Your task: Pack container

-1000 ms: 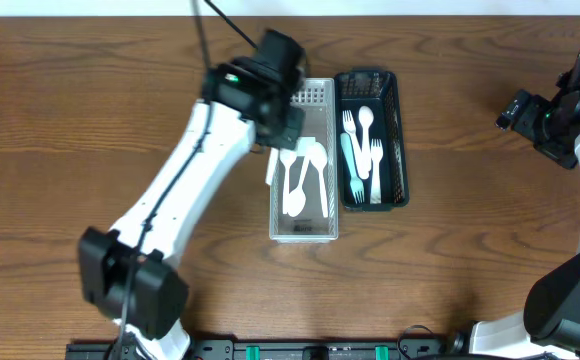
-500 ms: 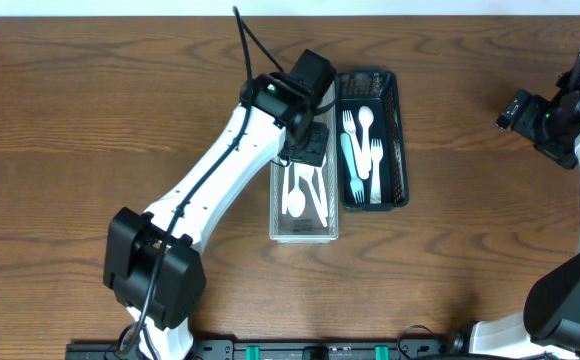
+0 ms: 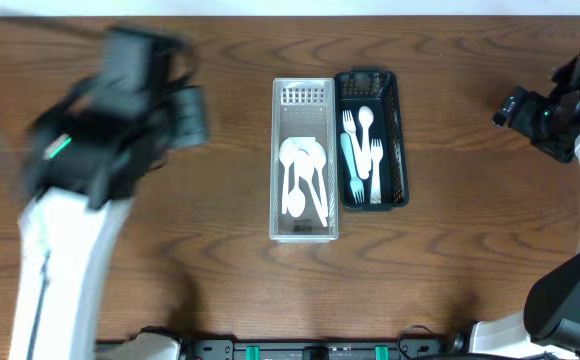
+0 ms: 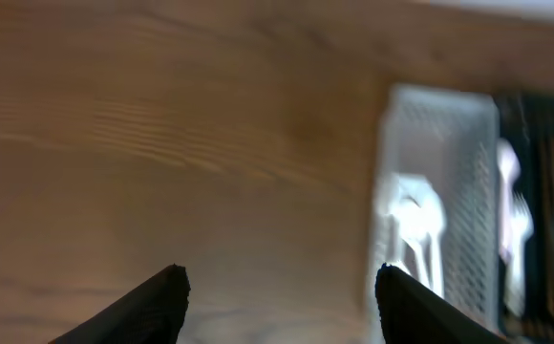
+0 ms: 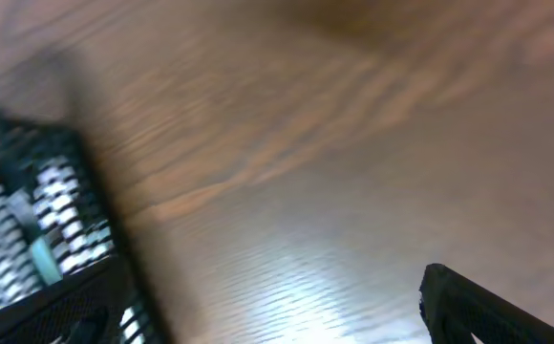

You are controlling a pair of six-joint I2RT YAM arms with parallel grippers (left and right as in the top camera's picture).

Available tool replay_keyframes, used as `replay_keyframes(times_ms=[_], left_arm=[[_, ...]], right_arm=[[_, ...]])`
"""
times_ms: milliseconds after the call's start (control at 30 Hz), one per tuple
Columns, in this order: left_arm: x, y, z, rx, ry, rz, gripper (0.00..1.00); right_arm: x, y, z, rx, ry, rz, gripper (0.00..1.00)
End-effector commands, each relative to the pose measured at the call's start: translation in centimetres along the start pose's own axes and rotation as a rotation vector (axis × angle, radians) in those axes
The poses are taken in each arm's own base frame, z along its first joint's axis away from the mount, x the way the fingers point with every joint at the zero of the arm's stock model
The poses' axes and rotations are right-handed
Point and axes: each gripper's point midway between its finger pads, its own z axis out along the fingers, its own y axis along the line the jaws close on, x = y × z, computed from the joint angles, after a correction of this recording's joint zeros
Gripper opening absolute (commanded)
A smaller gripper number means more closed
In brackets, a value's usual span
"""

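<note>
A clear plastic container (image 3: pixel 304 226) stands at the table's middle with several white spoons (image 3: pixel 303 170) lying in it. A black mesh basket (image 3: pixel 398 140) touches its right side and holds white forks, a white spoon and a teal utensil (image 3: pixel 350 155). My left gripper (image 3: pixel 191 116) hovers blurred well to the left of the container, open and empty. The left wrist view shows its gripper (image 4: pixel 282 287) over bare wood, with the container (image 4: pixel 468 143) at the right. My right gripper (image 3: pixel 511 107) is open at the far right, apart from the basket (image 5: pixel 29 239).
Brown wooden tabletop (image 3: pixel 450 270) all around the two bins. The white left arm (image 3: pixel 60 260) runs down the left side. The right arm's base (image 3: pixel 570 290) stands at the lower right corner.
The left arm has swung from above the clear container out to the far left. Its gripper has opened, and the white spoons now lie in the container. The right arm has barely moved.
</note>
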Motion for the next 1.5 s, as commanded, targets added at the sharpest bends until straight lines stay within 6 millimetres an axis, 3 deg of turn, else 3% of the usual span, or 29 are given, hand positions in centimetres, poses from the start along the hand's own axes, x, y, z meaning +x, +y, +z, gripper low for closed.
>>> replay_keyframes(times_ms=[0,100,300,400,467,633,800,900,1300,1467], left_arm=[[-0.6,4.4,-4.6,-0.102,-0.139,-0.065,0.66],[0.1,6.9,-9.0,-0.129,-0.253,-0.117,0.67],[3.0,9.6,-14.9,-0.148,-0.385,-0.158,0.79],[4.4,10.2,-16.0,-0.147,-0.396,-0.162,0.86],[5.2,10.5,-16.2,-0.151,-0.383,-0.158,0.98],[7.0,11.9,-15.8,-0.241,-0.313,-0.139,0.98],[7.4,12.2,-15.6,-0.260,-0.293,-0.132,0.98],[7.4,12.2,-15.6,-0.260,-0.292,-0.132,0.98],[7.5,12.2,-15.6,-0.260,-0.292,-0.132,0.98],[7.5,12.2,-15.6,-0.260,-0.292,-0.132,0.98]], right_arm=[[0.0,3.6,-3.4,-0.190,-0.055,-0.140,0.99],[0.1,5.5,-7.5,-0.247,-0.147,-0.234,0.99],[2.9,8.7,-19.4,-0.286,-0.445,-0.438,0.99],[4.9,8.9,-24.9,-0.282,-0.603,-0.478,0.99],[6.4,8.7,-27.8,-0.289,-0.684,-0.491,0.99],[9.8,8.1,-32.7,-0.309,-0.833,-0.515,0.99],[12.0,7.7,-35.1,-0.319,-0.913,-0.528,0.99],[12.8,7.5,-35.5,-0.321,-0.922,-0.529,0.99],[14.8,6.5,-33.0,-0.305,-0.784,-0.507,0.99],[15.9,7.8,-33.1,-0.398,-0.756,-0.546,0.99]])
